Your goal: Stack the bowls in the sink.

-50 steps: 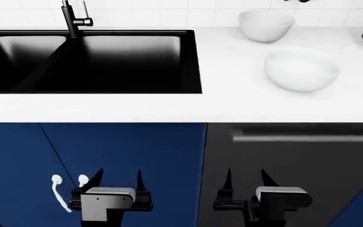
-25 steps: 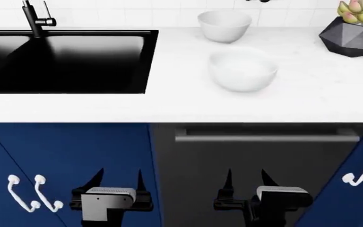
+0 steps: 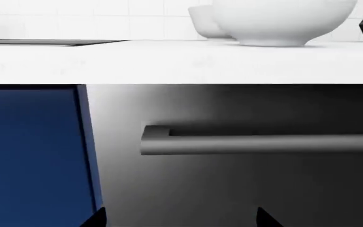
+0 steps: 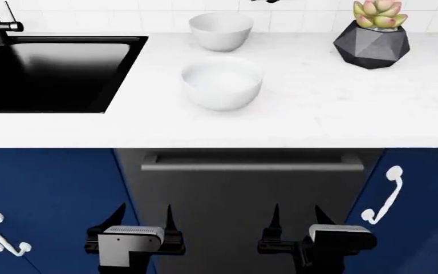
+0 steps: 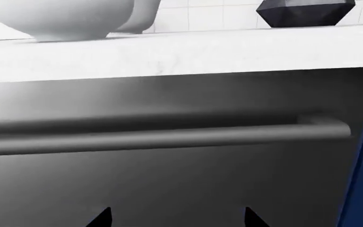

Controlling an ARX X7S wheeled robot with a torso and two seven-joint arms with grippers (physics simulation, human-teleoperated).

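Currently I see both bowls, the wider bowl (image 4: 222, 83) and smaller bowl (image 4: 220, 31), on the white surface (image 4: 341, 108) right of the sink (image 4: 52, 71); left gripper (image 4: 143, 217) and right gripper (image 4: 299, 216) hang low, fingers apart, holding nothing.

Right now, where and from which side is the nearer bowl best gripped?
Judging by its pose, the nearer bowl sits upright and open-topped on the counter, so pinch its thin rim from above, one finger inside, probably at the front edge facing the robot.
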